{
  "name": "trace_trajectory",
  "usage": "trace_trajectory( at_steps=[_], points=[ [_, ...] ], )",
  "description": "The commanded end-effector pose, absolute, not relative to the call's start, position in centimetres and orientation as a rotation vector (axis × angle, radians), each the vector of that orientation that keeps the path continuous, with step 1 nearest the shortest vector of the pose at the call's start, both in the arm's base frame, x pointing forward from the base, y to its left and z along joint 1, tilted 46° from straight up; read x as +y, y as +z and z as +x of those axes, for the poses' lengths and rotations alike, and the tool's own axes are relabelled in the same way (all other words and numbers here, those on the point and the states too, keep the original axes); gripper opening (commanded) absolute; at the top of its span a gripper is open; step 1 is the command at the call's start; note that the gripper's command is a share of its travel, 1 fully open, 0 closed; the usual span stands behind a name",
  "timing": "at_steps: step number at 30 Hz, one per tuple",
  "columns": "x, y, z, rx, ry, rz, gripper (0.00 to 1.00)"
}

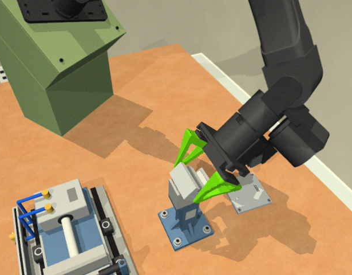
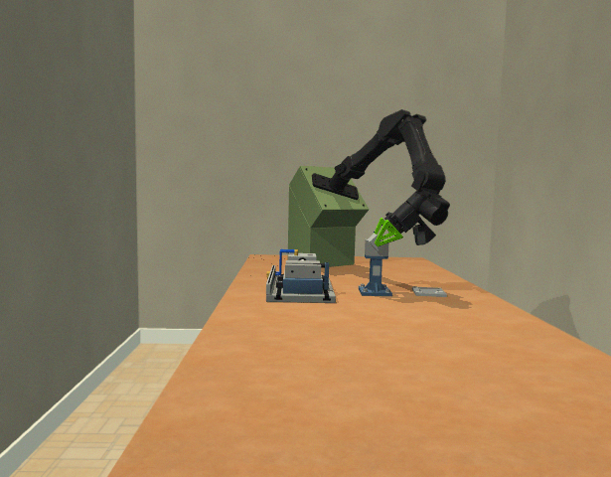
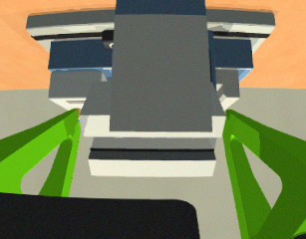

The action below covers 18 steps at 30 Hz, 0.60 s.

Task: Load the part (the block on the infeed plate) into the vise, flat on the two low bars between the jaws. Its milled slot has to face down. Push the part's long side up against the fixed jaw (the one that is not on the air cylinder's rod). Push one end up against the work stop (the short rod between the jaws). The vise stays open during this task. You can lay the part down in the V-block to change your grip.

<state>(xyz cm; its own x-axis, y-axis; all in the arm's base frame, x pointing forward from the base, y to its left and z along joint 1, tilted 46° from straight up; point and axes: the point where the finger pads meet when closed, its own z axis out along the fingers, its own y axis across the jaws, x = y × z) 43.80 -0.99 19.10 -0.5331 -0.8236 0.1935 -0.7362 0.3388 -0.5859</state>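
No brand, label or lettering is legible anywhere; the small marks on the infeed plate (image 1: 252,193) are too fine to read. The part (image 1: 183,179) is a pale grey rectangular block, plain-faced, lying tilted in the cradle of the V-block (image 1: 186,216), which stands on a blue bolted foot. From the wrist view, the part (image 3: 162,70) shows as a pale piece beyond the V-block, with a dark groove along its lower edge, though whether that is the milled slot I cannot tell. The gripper (image 1: 189,180) sits right at the V-block, its green fingers (image 1: 190,148) spread wide, one to each side of the part, gripping nothing. The infeed plate lies just beside the V-block, the vise (image 1: 69,231) well apart from it on the other side, jaws open.
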Motion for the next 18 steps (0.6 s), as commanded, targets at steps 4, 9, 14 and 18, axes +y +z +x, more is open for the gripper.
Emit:
trace_trajectory(
  at_steps=[4,9,14,18],
  points=[
    [-1.2,20.1,43.7,2.436,-0.981,-1.405,0.81],
    [-1.4,19.7,43.5,2.437,-0.956,-1.416,0.81],
    [-1.4,19.7,43.5,2.425,-0.942,-1.417,0.81],
    [-1.4,19.8,43.6,2.42,-0.936,-1.418,0.81]
  ],
)
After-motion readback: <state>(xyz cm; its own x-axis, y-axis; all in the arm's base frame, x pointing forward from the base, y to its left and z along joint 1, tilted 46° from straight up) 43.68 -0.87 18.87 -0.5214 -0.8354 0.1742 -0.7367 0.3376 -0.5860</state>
